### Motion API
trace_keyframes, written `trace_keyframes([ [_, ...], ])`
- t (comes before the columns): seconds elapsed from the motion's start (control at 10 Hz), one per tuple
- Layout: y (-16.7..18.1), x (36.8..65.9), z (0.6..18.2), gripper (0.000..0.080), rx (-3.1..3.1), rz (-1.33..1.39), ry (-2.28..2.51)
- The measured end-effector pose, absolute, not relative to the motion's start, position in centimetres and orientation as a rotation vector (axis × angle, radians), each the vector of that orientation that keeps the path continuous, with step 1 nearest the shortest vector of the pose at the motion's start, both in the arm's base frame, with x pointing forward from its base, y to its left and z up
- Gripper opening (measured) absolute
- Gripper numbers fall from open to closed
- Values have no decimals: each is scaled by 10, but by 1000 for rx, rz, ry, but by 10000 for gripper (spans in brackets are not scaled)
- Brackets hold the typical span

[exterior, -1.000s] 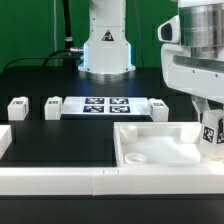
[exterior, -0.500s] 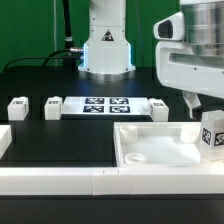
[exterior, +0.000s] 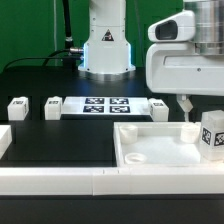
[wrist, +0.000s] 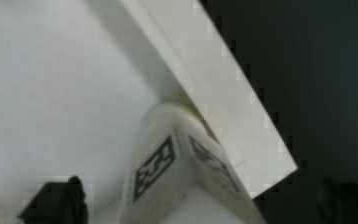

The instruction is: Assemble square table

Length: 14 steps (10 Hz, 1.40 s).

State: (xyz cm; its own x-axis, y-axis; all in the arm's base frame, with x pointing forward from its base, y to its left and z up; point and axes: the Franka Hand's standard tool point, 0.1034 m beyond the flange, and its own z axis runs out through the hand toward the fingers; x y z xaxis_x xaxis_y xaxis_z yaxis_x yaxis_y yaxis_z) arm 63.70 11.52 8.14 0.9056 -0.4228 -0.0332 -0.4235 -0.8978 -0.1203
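Square table slab (exterior: 160, 150): bench's (exterior: 60, 135) near edge, recess up. One leg (exterior: 211, 133) upright in its corner, seemingly seated; gripper (wrist: 204, 202) above, jaws spread, empty. Three loose legs (exterior: 53, 106) unfitted, flanking the marker board (exterior: 105, 106).

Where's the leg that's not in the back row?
Exterior view's far right: the leg stands at the square table's right end, with the slab's recess to its left.

A robotics lab: a white robot arm base with a blue light (exterior: 105, 50) stands behind a matte black tabletop (exterior: 60, 140), a plain green backdrop (exterior: 30, 30) hangs beyond, and the flat white marker board (exterior: 105, 106) and small white plastic block legs (exterior: 17, 107) carry black-and-white square tags
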Motion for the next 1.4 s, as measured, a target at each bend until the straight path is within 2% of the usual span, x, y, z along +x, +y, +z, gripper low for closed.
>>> trace_keyframes([
  [0.4,114,638,83,649,-3037,-24,32],
  [0.7,107,642,85,649,-3032,-40,-208],
  [0.9,107,642,86,375,-3032,-42,-205],
  [1.0,107,642,86,284,-3032,-42,-205],
  [1.4,106,642,86,285,-3034,-34,-30],
])
